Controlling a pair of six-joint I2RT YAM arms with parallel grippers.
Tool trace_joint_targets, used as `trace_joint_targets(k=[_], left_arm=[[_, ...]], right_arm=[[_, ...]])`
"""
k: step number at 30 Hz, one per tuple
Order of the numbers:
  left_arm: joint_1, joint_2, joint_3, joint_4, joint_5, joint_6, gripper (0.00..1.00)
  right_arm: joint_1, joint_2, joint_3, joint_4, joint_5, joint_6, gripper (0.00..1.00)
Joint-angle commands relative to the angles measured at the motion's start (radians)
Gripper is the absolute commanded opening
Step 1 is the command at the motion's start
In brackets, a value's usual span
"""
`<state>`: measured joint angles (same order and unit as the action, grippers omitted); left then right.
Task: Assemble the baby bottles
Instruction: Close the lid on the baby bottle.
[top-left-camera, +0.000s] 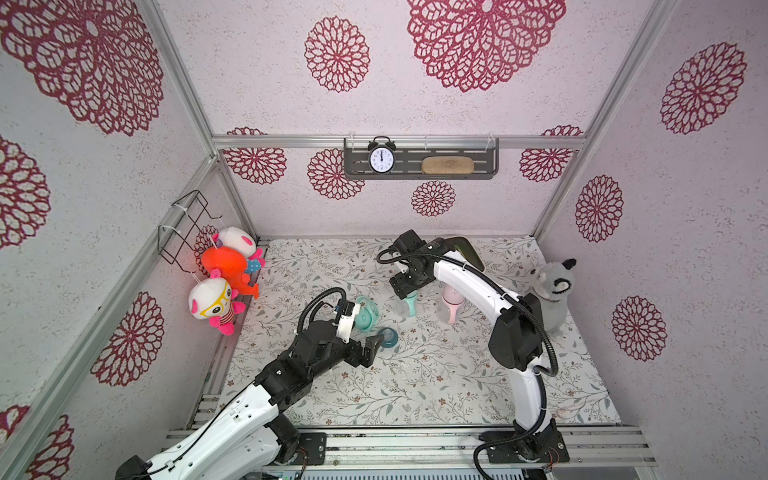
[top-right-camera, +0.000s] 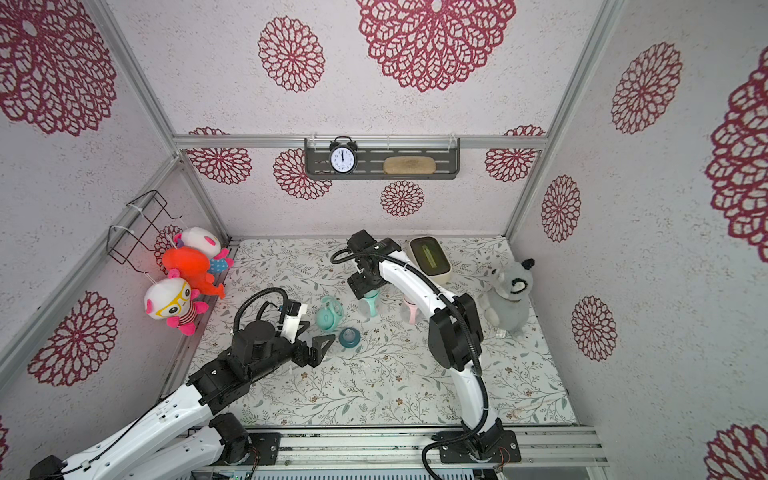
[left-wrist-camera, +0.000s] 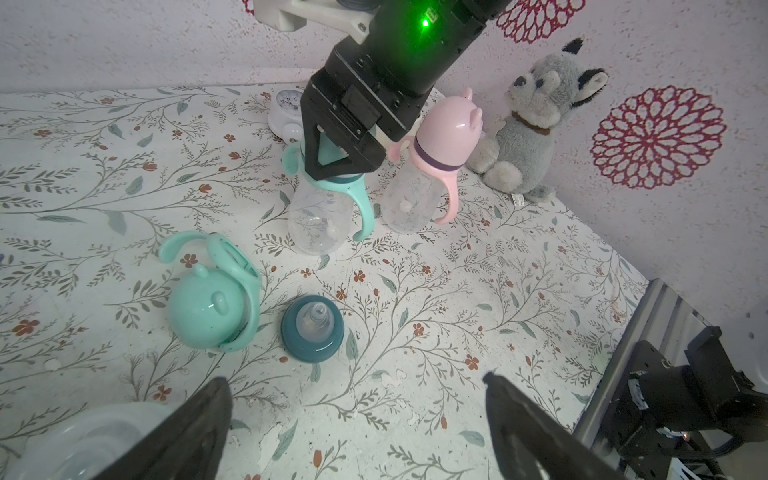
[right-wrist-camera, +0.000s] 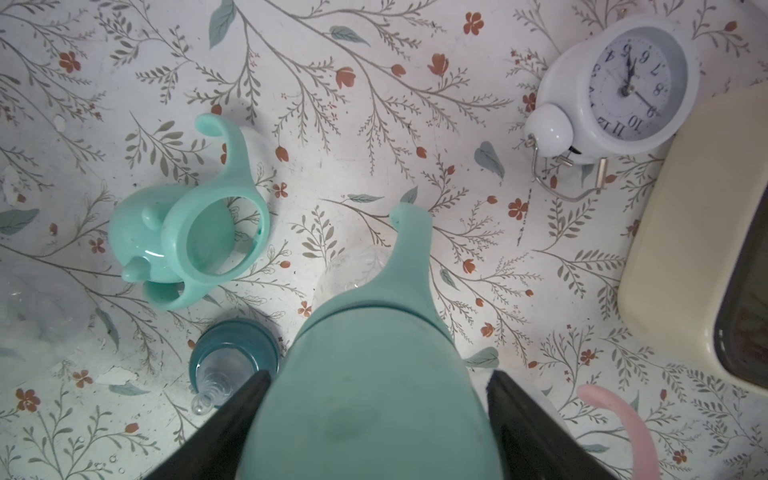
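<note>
Bright even light, soft shadows; wrist cams dimmer, prob. edge-warped.

Both top views look from high at the booth's open front, down and toward the back wall (top-left-camera: 395, 104), far enough to take in the whole floral mat (top-left-camera: 415, 386). The left wrist camera looks low across the mat, past the left gripper (left-wrist-camera: 356, 378), toward the right arm (left-wrist-camera: 395, 62). The right wrist camera faces almost straight down, seemingly just above the capped mint bottle (right-wrist-camera: 370, 415), which blurs. All four views share the teal nipple collar (left-wrist-camera: 312, 328)
</note>
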<state>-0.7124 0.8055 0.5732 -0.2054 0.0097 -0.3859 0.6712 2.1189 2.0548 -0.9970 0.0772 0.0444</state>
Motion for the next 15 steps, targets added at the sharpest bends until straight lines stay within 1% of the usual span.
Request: trace_joint_targets(k=[1, 11, 15], left_arm=[[0.008, 0.001, 0.026, -0.008, -0.003, 0.011, 0.98], [0.008, 0.005, 0.037, -0.025, -0.032, 0.013, 0.98], [0.01, -0.011, 0.048, -0.045, -0.052, 0.013, 0.98]], right_arm=[[-0.007, -0.025, 0.046, -0.025, 0.01, 0.001, 0.85], [-0.004, -0.083, 0.039, -0.034, 0.023, -0.01, 0.9], [0.0, -0.125, 0.027, -0.027, 0.004, -0.014, 0.91]])
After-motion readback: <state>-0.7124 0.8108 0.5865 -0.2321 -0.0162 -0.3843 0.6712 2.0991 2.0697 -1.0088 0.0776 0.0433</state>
